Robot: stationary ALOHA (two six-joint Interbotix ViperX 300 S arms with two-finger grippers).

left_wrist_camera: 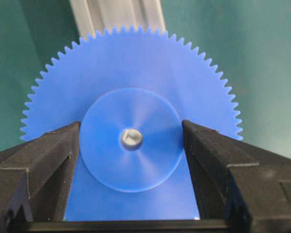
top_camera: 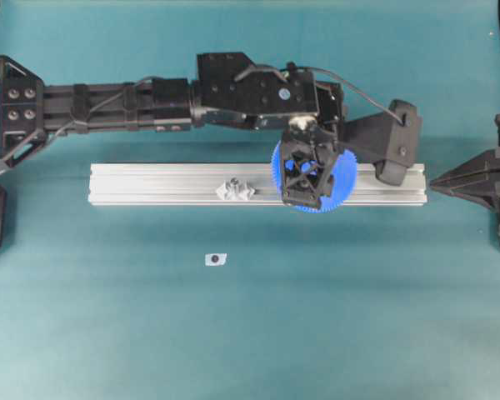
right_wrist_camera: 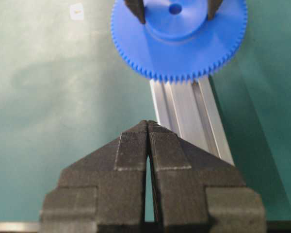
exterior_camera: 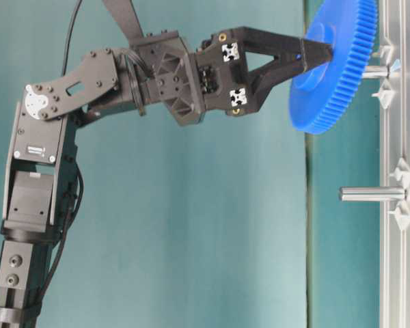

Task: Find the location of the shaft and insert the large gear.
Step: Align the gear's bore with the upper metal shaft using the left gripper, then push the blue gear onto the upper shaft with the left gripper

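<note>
The large gear (top_camera: 342, 179), a bright blue toothed disc, hangs tilted just above the aluminium rail (top_camera: 150, 183). My left gripper (top_camera: 304, 175) is shut on the gear's raised hub, one finger pressing each side (left_wrist_camera: 131, 124). In the left wrist view the silvery tip of the shaft (left_wrist_camera: 131, 139) shows in the gear's (left_wrist_camera: 136, 73) centre hole. From table level the shaft (exterior_camera: 374, 70) runs from the rail to the back of the gear (exterior_camera: 331, 75). My right gripper (right_wrist_camera: 149, 122) is shut and empty, off the rail's right end (top_camera: 437, 182).
A second peg (top_camera: 236, 190) with clear tabs stands on the rail left of the gear, bare in the table-level view (exterior_camera: 369, 194). A small white tag with a dark dot (top_camera: 215, 259) lies on the teal mat in front of the rail.
</note>
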